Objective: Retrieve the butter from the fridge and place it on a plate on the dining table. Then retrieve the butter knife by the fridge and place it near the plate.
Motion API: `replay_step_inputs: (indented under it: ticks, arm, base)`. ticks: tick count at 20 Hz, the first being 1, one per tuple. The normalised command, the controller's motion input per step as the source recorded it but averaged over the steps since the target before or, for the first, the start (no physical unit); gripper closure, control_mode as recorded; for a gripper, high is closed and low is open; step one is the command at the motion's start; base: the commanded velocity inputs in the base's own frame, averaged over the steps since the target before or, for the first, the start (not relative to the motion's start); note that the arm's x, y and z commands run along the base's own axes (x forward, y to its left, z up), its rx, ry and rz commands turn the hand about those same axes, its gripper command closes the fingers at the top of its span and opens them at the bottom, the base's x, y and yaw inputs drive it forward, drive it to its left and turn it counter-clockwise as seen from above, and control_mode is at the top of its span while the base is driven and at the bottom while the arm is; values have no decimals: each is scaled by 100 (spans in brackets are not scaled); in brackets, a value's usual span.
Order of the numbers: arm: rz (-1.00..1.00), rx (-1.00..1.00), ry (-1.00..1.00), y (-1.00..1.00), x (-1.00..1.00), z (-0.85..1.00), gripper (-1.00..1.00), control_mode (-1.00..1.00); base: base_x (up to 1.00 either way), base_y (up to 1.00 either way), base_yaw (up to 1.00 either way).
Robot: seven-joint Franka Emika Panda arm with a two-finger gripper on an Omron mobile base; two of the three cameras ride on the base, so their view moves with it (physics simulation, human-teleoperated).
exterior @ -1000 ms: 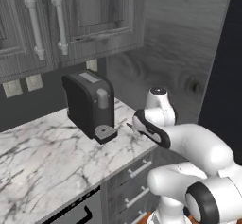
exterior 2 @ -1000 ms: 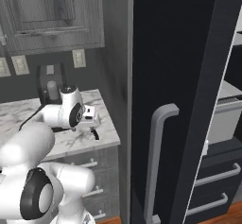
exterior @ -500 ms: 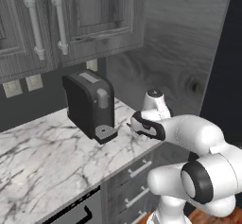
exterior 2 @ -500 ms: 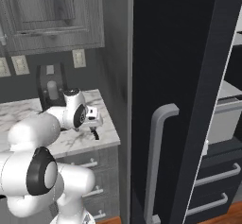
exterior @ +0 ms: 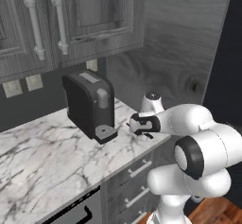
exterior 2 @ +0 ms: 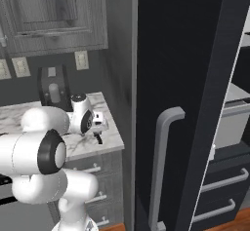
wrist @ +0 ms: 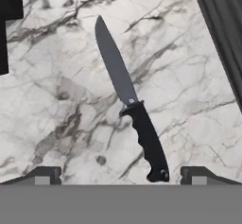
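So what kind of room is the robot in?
It looks like a kitchen. There is a white-and-grey veined marble counter with a boxy black coffee machine on it, grey wood-grain cupboards above, and a tall, very dark fridge beside them.

— What does the knife look like?
— A slim butter knife (wrist: 131,109) with a dark grey pointed blade and a black contoured handle. It lies flat on the white, grey-veined marble counter (wrist: 189,90).
— And the fridge?
— A tall, near-black fridge (exterior 2: 185,79), just beside the counter's end, with a long grey bar handle (exterior 2: 160,169); its left door stands open.
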Motion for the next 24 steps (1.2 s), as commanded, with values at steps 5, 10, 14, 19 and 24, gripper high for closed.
replay_step_inputs:
  ticks: [5,10,14,19,24]
  arm:
    - [5,-2,0,0,3,-24,-100,-100]
    - [1,-4,0,-5,12,-15,-100,-100]
    - [0,-4,0,-16,24,-15,-100,-100]
    - [0,0,0,-1,4,-25,-100,-100]
    - [0,0,0,0,8,-12,-100,-100]
  base:
    - [0,0,0]
    - [0,0,0]
    - [0,0,0]
    - [0,0,0]
    - [0,0,0]
